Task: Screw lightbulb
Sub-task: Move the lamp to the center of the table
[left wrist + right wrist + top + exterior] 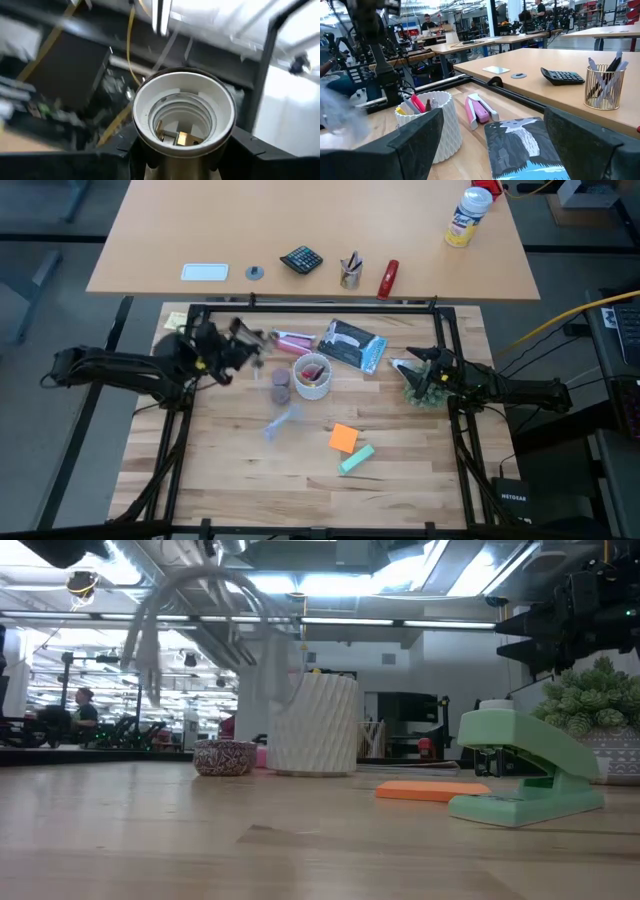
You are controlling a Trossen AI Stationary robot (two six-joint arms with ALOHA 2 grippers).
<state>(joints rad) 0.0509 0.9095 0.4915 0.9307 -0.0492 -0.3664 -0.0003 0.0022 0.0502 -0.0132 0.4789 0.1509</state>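
Observation:
My left gripper (250,345) is raised over the table's far left part, shut on a lamp socket (184,117) with a white inside and brass contacts. The socket's open mouth faces the wrist camera. A white cord (190,590) loops down from the held socket, blurred, above the table. The lightbulb does not show in any view. My right gripper (408,366) waits at the table's right, above a small plant (425,392), open with nothing between its fingers (415,145). My left gripper pinches the socket's metal shell (147,159) between its two fingers (75,165), one on each side, below the white rim. The socket is lifted clear of the table, mouth tilted upward. The brass contacts are visible inside the rim.
A ribbed white cup (312,376) with pens stands mid-table, a small round bowl (280,386) beside it. A pink stapler (292,340) and a book (352,345) lie farther back. An orange pad (343,438) and a green stapler (356,459) lie nearer.

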